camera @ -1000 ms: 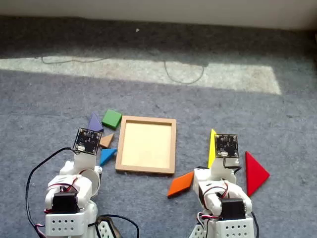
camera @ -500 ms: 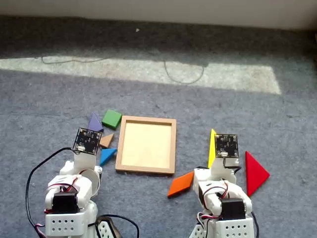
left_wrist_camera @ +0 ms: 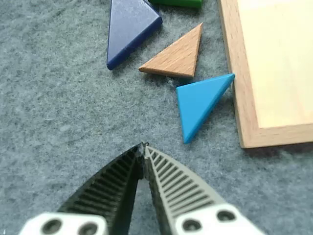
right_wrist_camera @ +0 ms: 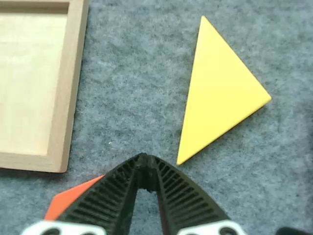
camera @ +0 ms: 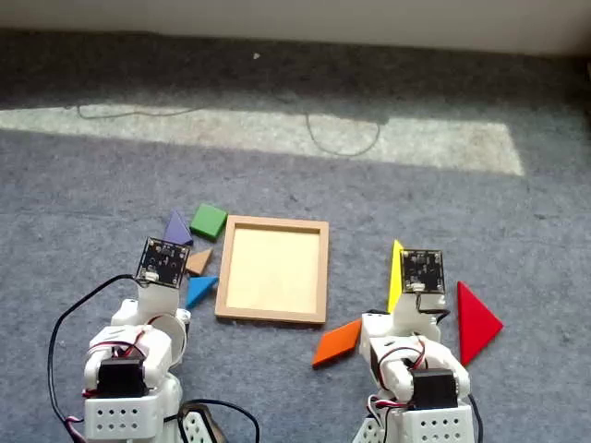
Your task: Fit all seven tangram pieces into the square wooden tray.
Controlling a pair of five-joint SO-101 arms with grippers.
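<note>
Left gripper (left_wrist_camera: 143, 148): 1, jaws pressed together, holding nothing. Just ahead of its tips: 1 blue triangle (left_wrist_camera: 200, 103). Farther ahead: 1 tan triangle (left_wrist_camera: 176, 56), 1 purple triangle (left_wrist_camera: 128, 27), 1 green square (left_wrist_camera: 176, 2).

Right gripper (right_wrist_camera: 145, 159): 1, jaws closed, holding nothing. Just ahead: 1 yellow triangle (right_wrist_camera: 220, 93). Behind its tips, leftward: 1 orange piece (right_wrist_camera: 73, 196). To its right: 1 red triangle (camera: 476, 320).

Tray (camera: 223, 277): 1, between the grippers; all 7 pieces lie outside it on the carpet (camera: 416, 221).
</note>
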